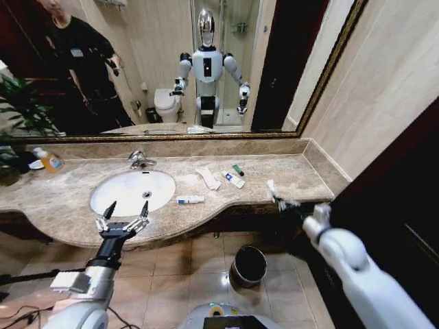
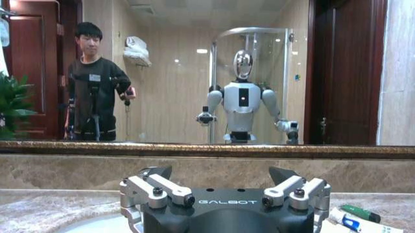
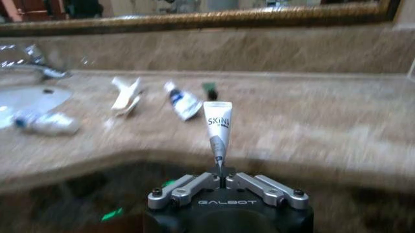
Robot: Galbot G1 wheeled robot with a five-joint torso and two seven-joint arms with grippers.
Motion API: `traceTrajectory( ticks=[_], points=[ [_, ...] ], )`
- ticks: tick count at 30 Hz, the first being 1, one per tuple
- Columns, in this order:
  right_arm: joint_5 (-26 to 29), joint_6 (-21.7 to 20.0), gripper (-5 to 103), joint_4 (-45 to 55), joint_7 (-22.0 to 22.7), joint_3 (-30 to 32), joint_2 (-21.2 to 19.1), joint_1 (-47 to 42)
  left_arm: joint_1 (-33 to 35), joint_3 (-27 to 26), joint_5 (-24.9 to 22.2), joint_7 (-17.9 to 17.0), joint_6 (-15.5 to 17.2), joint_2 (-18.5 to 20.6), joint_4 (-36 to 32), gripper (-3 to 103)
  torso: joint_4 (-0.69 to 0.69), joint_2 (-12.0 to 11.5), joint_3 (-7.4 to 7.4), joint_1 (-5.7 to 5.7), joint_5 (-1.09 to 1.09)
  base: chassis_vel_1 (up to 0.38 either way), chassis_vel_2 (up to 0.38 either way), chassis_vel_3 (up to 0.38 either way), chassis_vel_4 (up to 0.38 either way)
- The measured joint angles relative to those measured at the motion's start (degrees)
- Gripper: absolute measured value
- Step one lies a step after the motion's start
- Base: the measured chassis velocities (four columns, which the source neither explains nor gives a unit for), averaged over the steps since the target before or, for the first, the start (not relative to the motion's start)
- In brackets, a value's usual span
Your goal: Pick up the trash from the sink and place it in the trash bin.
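The right gripper has its fingers clamped on the narrow end of a small white tube, which stands up out of them with its flat crimped end uppermost; in the head view this tube is held at the front edge of the marble surface, above and to the right of the trash bin on the floor. Such a tube looks light and soft-walled, so a firm pinch near the stiffer cap end, as here, seems safer than squeezing the belly, which could give way or slide. More trash lies on the surface to the right of the sink: a tube with a blue mark just beside the basin's rim, a flat white packet, another blue-marked tube and a tiny green piece. The packet lies flat and thin, so it will likely need a pinch from the edge; the green piece is small and may slip away. The left gripper hangs with fingers apart over the front rim of the sink, holding nothing.
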Motion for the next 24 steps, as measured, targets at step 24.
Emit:
traceTrajectory(
  ticks=[24],
  points=[
    [-20.2, 11.9, 0, -33.2, -5.3, -5.2, 16.4, 7.3, 0.0, 0.0, 0.0, 0.0, 0.0, 0.0, 0.0, 100, 0.01, 0.0, 0.01, 0.02, 0.02, 0.0, 0.0, 0.0, 0.0]
  ],
)
